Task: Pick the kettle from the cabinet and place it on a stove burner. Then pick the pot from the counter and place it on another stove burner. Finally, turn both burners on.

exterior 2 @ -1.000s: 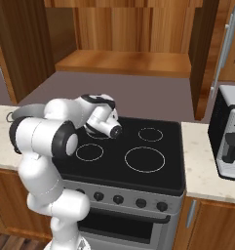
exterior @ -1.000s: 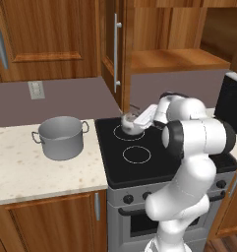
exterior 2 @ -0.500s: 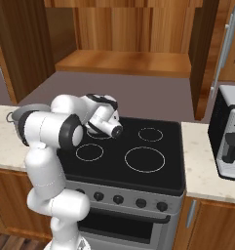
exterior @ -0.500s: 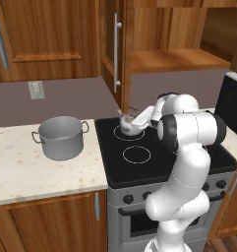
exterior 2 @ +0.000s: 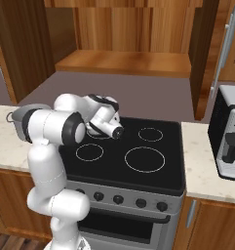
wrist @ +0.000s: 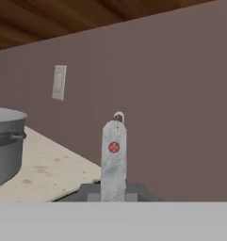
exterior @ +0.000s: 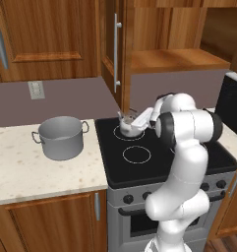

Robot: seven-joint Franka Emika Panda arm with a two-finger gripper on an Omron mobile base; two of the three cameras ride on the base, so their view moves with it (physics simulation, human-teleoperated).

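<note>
Jaws clamp the shiny rounded kettle's point(exterior: 126, 126) arched handle over the glossy black stove point(exterior: 189, 167).

pot point(wrist: 4, 143) cut off at left edge

The kettle point(exterior: 126, 126) I hold is shiny polished silver metal, its handle point(wrist: 113, 160) a smooth pale grey strip. The pot point(exterior: 60, 137) to the left is duller grey brushed metal. The surface point(exterior: 36, 170) under it is cream speckled stone, matt, with brown flecks. The stove top point(exterior: 154, 152) is glossy black glass. The cabinet point(exterior: 169, 59) is reddish-brown grained wood with a satin sheen, its bar handle point(exterior: 116, 50) smooth silver metal.
</note>
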